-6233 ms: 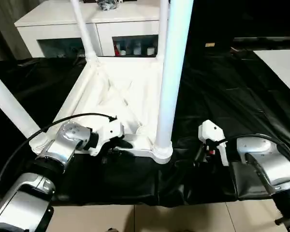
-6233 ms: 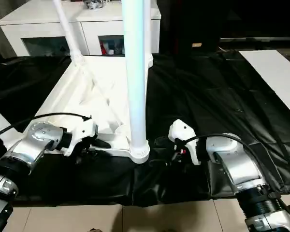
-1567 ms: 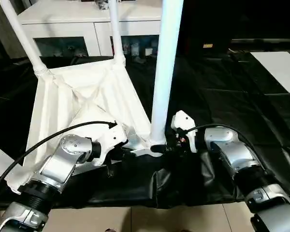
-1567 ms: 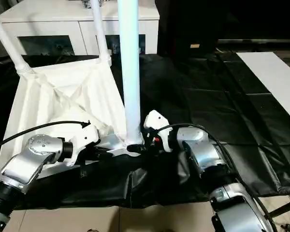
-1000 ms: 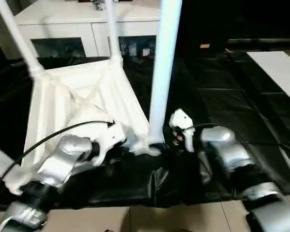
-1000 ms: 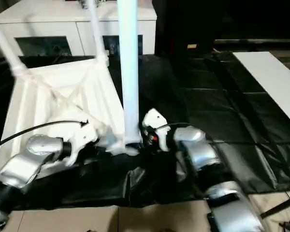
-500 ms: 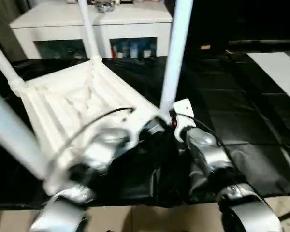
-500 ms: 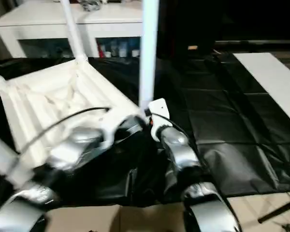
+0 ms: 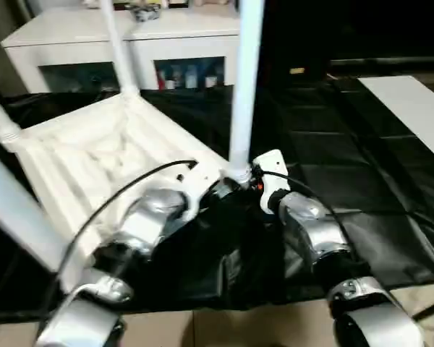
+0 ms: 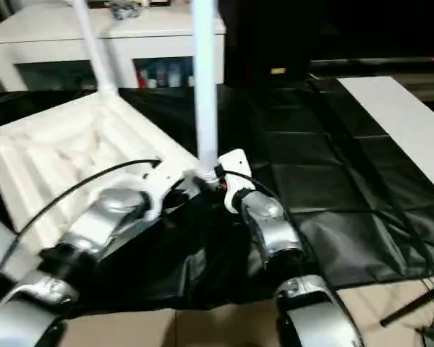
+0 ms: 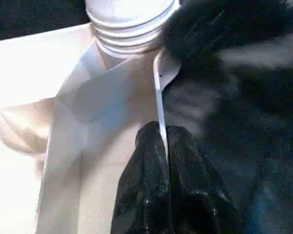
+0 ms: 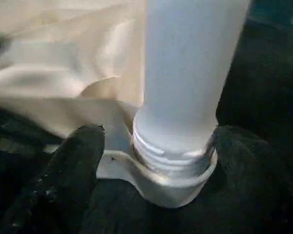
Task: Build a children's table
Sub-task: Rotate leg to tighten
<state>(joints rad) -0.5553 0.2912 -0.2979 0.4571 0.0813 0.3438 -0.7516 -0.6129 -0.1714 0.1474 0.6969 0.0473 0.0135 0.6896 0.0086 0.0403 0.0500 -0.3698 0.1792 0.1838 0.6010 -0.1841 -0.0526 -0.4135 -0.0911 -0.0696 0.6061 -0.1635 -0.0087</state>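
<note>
The children's table (image 9: 108,155) lies upside down on the black sheet, ribbed underside up. Its white legs stand in the corner sockets: one at the near corner (image 9: 244,87), one at the back (image 9: 114,50), two at the left (image 9: 14,210). My left gripper (image 11: 162,141) is shut on the thin rim of the top beside the near corner socket (image 11: 132,22). My right gripper (image 12: 158,141) is open around the threaded base of the near leg (image 12: 190,63). One finger (image 12: 73,161) stands on each side of the socket, and a gap shows beside this one.
A white cabinet with glass doors (image 9: 130,36) stands behind the table. The black sheet (image 9: 362,159) covers the floor to the right, with a white panel (image 9: 412,101) at its far right. Beige floor tiles (image 9: 224,332) show at the front edge.
The table has turned on the sheet and its near corner has moved away from me. Both grippers have gone with that corner.
</note>
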